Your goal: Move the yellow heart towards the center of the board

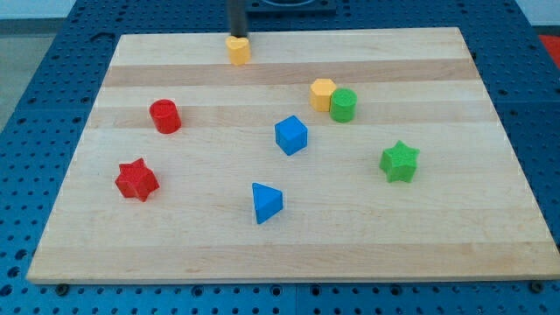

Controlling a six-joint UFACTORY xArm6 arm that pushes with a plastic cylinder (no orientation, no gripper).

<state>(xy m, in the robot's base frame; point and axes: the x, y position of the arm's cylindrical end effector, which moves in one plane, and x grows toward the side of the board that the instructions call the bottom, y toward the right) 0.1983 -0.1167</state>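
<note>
A: Where does the yellow heart (pixel 238 49) sit?

B: Near the board's (pixel 437 236) top edge, a little left of the middle of the view.

A: And the arm?

B: It carries only a dark rod with nothing to open or close. The rod's tip (pixel 237 35) stands at the heart's top side, apparently touching it, though contact cannot be told for certain.

A: What lies nearest?

B: To the right and lower, a yellow block (pixel 322 93), its shape unclear, touches a green cylinder (pixel 343 105) on its right. A blue cube (pixel 290 135) sits close to the board's centre.

A: Further out?

B: A red cylinder (pixel 164 115) at the left, a red star (pixel 136 179) below it, a blue triangular block (pixel 266 202) toward the view's bottom, and a green star (pixel 399 161) at the right, all well apart.
</note>
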